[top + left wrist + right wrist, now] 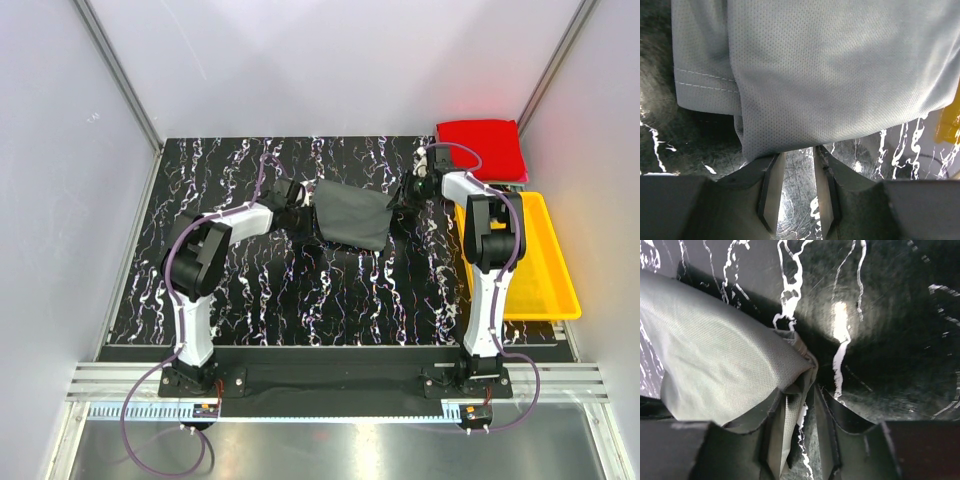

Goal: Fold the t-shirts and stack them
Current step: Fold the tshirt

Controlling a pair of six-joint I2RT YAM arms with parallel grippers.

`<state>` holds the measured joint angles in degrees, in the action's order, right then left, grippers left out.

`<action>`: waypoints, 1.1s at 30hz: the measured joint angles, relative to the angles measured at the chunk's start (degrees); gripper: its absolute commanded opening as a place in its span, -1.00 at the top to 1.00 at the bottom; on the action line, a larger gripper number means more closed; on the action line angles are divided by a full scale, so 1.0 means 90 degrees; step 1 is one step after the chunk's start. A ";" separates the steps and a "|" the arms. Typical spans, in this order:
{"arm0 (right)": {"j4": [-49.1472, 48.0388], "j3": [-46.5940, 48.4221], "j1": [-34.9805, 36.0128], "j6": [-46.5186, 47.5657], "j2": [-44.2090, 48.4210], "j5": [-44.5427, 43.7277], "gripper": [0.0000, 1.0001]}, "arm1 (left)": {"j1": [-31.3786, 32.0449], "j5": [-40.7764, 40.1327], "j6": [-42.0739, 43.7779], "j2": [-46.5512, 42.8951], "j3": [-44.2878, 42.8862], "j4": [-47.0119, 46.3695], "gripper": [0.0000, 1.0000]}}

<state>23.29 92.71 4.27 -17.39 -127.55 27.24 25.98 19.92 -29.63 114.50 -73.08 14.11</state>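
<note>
Marbled table point(300, 290), grey t-shirt point(350, 215) between left claw point(300, 194) and right claw point(404, 194), folded red t-shirt point(480, 148) beyond yellow tray point(548, 290)

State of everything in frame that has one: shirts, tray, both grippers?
grey t-shirt: folded, fairly smooth, strung between both grippers
red t-shirt: folded, at the far right corner
yellow tray: nothing visible inside
left gripper: nearly closed, shirt edge at fingertips, grip unclear
right gripper: closing on the grey t-shirt's edge
</note>
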 measured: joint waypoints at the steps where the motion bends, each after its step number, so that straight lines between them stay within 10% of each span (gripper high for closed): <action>1: 0.0012 0.0036 -0.0007 0.0005 -0.0019 0.0000 0.48 | 0.0000 -0.0051 -0.0002 0.0000 -0.0015 0.0029 0.33; 5: 0.0015 0.0165 -0.0041 -0.0015 -0.0092 -0.0007 0.64 | 0.0017 -0.0223 -0.0010 -0.0002 -0.0061 0.0136 0.33; 11: 0.0068 0.0185 -0.0078 -0.0058 -0.0100 0.0056 -0.10 | 0.0019 -0.0437 -0.0022 -0.0138 -0.0119 0.0559 0.28; 14: 0.0221 0.0187 -0.0078 -0.0024 0.0024 0.0029 -0.17 | 0.0019 -0.0457 -0.0024 -0.0359 -0.0153 0.0814 0.26; 20: 0.0738 0.0165 -0.0095 0.0029 0.0488 0.0248 0.91 | 0.0019 -0.0102 -0.0044 -0.0610 -0.0619 0.0699 0.26; 33: -0.0843 -0.1435 0.0097 -0.0597 0.0704 0.2982 0.96 | -0.0087 0.0005 -0.0019 0.0578 -0.1090 0.0571 0.29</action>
<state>15.70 79.79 5.15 -22.76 -121.21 54.08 25.19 19.97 -29.80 119.70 -82.89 19.25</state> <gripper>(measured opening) 0.020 0.362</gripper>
